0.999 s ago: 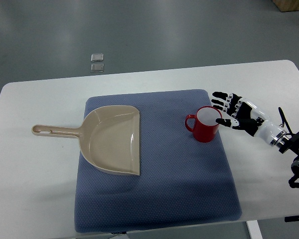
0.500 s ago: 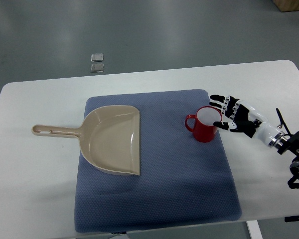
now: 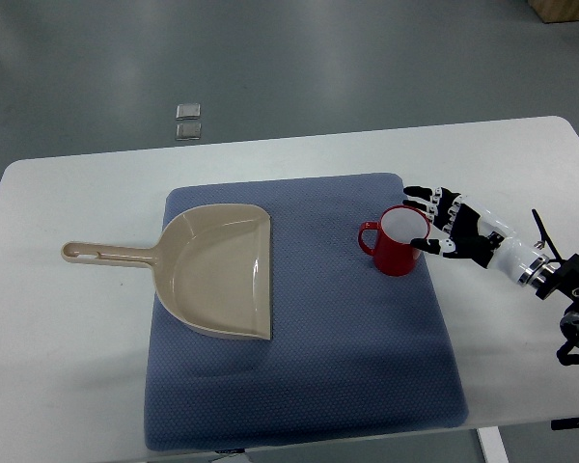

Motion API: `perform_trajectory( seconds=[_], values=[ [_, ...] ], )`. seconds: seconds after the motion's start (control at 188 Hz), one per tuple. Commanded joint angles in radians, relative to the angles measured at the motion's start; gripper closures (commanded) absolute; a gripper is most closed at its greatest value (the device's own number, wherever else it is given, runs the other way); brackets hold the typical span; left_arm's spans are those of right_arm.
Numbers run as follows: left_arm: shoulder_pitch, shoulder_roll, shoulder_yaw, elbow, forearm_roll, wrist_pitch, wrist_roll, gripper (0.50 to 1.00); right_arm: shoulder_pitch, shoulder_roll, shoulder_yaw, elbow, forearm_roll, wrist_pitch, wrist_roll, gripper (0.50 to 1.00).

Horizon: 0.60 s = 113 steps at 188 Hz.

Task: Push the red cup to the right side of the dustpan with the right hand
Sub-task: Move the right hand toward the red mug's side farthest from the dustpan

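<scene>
Cup (image 3: 397, 243) sits upright on the mat (image 3: 299, 386), right of the dustpan (image 3: 217, 270), a clear gap between them. Right robot hand (image 3: 454, 230) has fingers spread, tips against the cup's right rim, gripping nothing. Risk: contact is high on the rim, so a push could tip the cup, and the mat's grip adds drag. Handle (image 3: 367, 236) faces the dustpan and may snag.
</scene>
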Motion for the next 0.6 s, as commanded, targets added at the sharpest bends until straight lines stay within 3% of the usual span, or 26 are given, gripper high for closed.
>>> perform_trajectory(
  seconds=[0.0, 0.595],
  values=[
    [0.000, 0.000, 0.000, 0.000, 0.000, 0.000, 0.000, 0.500, 0.000, 0.003, 0.000, 0.000, -0.008, -0.001, 0.000, 0.579],
    [0.000, 0.000, 0.000, 0.000, 0.000, 0.000, 0.000, 0.500, 0.002, 0.026, 0.000, 0.000, -0.051, -0.027, 0.000, 0.579]
  ],
)
